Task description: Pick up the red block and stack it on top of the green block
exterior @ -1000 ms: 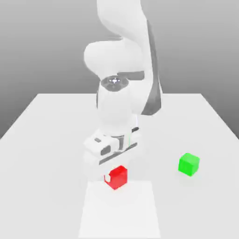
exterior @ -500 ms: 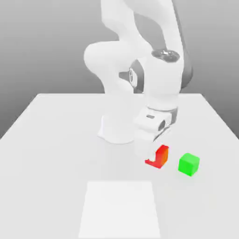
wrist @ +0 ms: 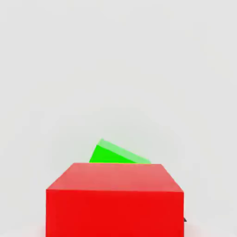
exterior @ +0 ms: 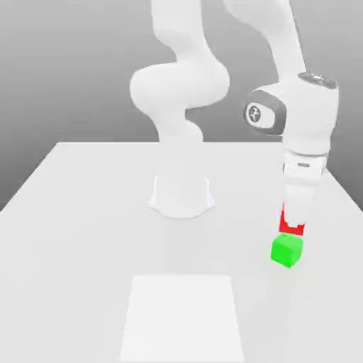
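My white two-finger gripper (exterior: 295, 220) points down toward the exterior view's right, shut on the small bright red cube (exterior: 291, 230). Just below the red cube in the view sits the small bright green cube (exterior: 286, 250), on the pale flat tabletop (exterior: 85, 241). A white flat square panel (exterior: 182, 319) lies toward the near edge, well apart from both cubes.

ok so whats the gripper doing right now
Gripper: closed on the red block, holding it up by the green block; whether the two blocks touch cannot be told.
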